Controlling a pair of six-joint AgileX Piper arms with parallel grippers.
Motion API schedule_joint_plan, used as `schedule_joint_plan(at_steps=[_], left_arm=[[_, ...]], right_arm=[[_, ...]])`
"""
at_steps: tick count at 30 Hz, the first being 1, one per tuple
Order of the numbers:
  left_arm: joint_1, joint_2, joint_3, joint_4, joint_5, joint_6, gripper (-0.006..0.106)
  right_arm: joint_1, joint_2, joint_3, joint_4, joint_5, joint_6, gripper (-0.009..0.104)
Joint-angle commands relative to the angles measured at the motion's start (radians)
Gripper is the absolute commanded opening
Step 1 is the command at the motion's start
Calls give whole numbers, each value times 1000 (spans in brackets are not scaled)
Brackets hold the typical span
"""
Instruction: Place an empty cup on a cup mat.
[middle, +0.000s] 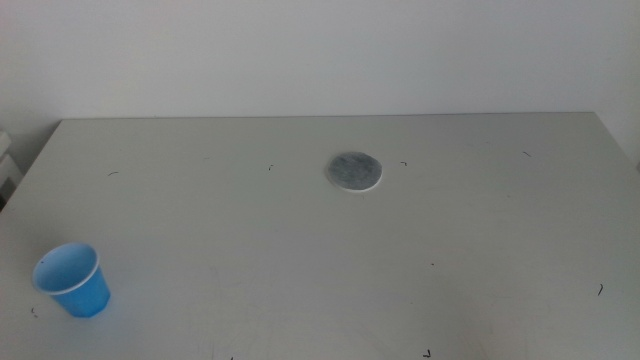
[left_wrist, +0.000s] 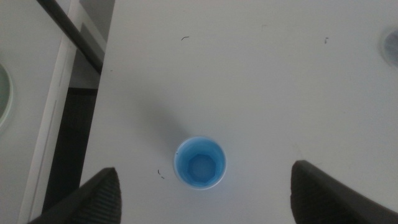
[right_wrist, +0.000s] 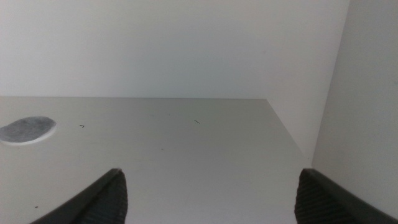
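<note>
The bright blue cup stands upright and empty near the table's front left corner. In the left wrist view the cup is seen from above, between and beyond my left gripper's wide-open jaws, apart from them. The round grey cup mat with a white edge lies flat at the table's middle back; it shows at the side of the right wrist view and at the left wrist view's edge. My right gripper is open and empty, low over the table's right part. Neither arm shows in the middle view.
The pale grey table carries small dark specks. Its left edge drops to a dark gap beside the cup, with a dark bar and white furniture beyond. A white wall stands behind the table and a panel at its right.
</note>
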Motion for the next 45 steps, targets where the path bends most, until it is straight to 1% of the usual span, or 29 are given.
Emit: schedule_joint_plan(at_steps=[1, 5, 8, 10, 13, 16, 21, 23, 29, 36, 45], left_arm=[[1, 13, -31, 29, -3, -12, 105], [3, 60, -32, -10, 4, -4, 105], [3, 97, -32, -16, 10, 0, 105], [3, 117, -32, -41, 10, 32, 105], [12, 147, -33, -39, 12, 60, 105], [58, 178, -33, -70, 30, 107, 105], [173, 229, -33, -173, 33, 247, 105], [210, 250, -33, -196, 33, 286, 105], [272, 350, -32, -196, 40, 359, 105], [272, 484, -22, -211, 30, 374, 105], [272, 559, 132, -222, -115, 379, 105]], right_arm=[[2, -19, -12, -9, -78, -8, 94], [2, -19, -12, -9, -78, -8, 94], [2, -19, -12, -9, -78, -8, 94], [2, -19, -12, -9, -78, -8, 94], [2, -19, -12, -9, -78, -8, 94], [2, -19, -12, -9, -78, -8, 94], [2, -19, -12, -9, -78, -8, 94], [2, -19, -12, -9, -78, -8, 94], [2, -19, -12, -9, -78, -8, 94], [2, -19, -12, -9, -78, -8, 94], [2, -19, -12, -9, -78, -8, 94]])
